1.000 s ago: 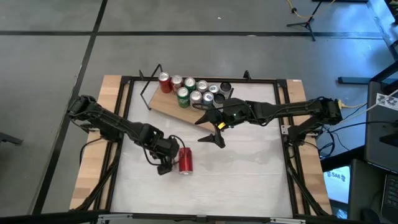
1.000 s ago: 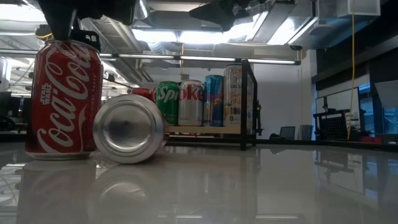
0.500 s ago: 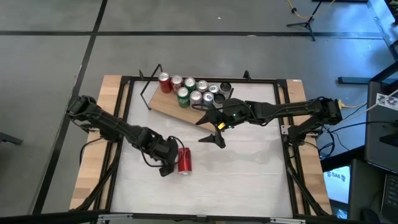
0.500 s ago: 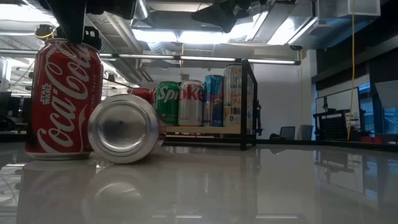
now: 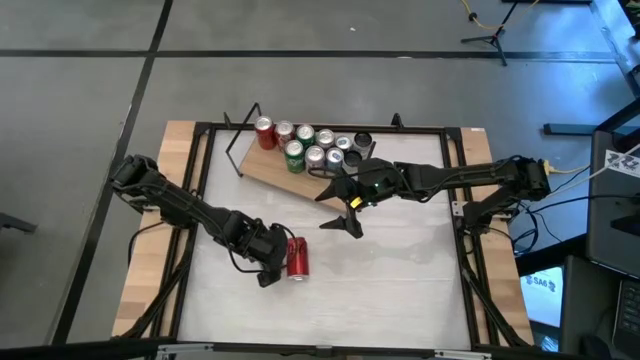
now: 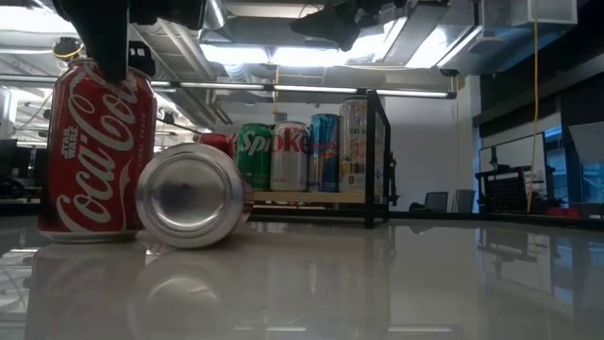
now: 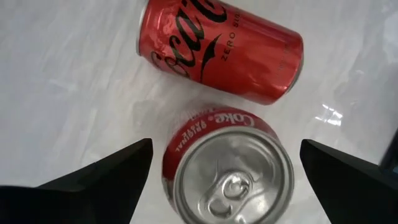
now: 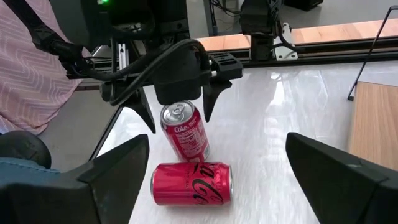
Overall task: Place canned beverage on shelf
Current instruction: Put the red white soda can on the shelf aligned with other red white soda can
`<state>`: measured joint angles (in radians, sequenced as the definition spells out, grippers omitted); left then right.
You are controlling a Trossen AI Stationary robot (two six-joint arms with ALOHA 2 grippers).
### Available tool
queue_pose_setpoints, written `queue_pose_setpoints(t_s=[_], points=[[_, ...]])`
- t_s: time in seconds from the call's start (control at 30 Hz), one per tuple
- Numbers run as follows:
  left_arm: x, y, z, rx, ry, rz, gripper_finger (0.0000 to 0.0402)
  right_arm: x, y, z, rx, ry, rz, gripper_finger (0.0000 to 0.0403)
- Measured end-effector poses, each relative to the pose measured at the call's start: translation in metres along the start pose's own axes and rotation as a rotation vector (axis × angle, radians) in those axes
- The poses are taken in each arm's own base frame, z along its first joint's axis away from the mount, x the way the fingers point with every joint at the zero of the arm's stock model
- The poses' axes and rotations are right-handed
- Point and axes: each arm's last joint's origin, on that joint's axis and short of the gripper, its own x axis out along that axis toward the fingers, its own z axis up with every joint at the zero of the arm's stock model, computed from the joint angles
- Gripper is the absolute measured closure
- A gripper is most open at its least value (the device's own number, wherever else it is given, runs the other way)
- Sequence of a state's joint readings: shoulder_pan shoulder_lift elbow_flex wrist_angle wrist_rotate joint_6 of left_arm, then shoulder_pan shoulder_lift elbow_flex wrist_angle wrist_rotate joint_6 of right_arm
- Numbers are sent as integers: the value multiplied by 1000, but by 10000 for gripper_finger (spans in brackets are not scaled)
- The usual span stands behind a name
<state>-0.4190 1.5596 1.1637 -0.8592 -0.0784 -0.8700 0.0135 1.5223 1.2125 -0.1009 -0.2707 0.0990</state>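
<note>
A red Coke can (image 8: 185, 132) stands upright on the white tabletop, near its front left. My left gripper (image 8: 180, 112) hangs over it, pointing steeply down and open. One finger (image 7: 102, 177) stands on each side of the can's top (image 7: 231, 173) with a gap showing. A second red can (image 5: 297, 257) lies on its side just beside the first. The shelf (image 5: 268, 172), a wooden board at the far edge, carries several upright cans (image 5: 308, 146). My right gripper (image 5: 345, 208) hovers open over mid-table, holding nothing.
Black frame rails (image 5: 195, 200) and wooden side strips (image 5: 160, 230) border the tabletop. Bare white surface (image 5: 400, 270) lies to the right of the two cans. A person in a pink striped garment (image 8: 28, 68) is beyond the table's front edge.
My left gripper has tipped and sunk slightly around the upright can's top. In the low view its finger now reaches lower in front of the can's rim. It has stayed open.
</note>
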Motion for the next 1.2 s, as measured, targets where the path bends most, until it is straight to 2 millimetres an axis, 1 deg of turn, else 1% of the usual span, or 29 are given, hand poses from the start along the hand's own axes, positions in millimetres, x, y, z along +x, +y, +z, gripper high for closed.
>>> queue_pose_setpoints(t_s=[0.27,0.47,0.63,0.93,1.2], points=[[5,-1,-2,21,2,26,8,0,0,-1,2,6,-1,31],[4,-3,-4,32,-6,26,8,0,0,-1,2,6,-1,31],[3,-5,-6,48,-55,65,8,0,0,-1,2,6,-1,31],[3,-5,-6,47,-50,61,8,0,0,-1,2,6,-1,31],[3,-6,-7,-36,-51,57,8,0,0,-1,2,6,-1,31]])
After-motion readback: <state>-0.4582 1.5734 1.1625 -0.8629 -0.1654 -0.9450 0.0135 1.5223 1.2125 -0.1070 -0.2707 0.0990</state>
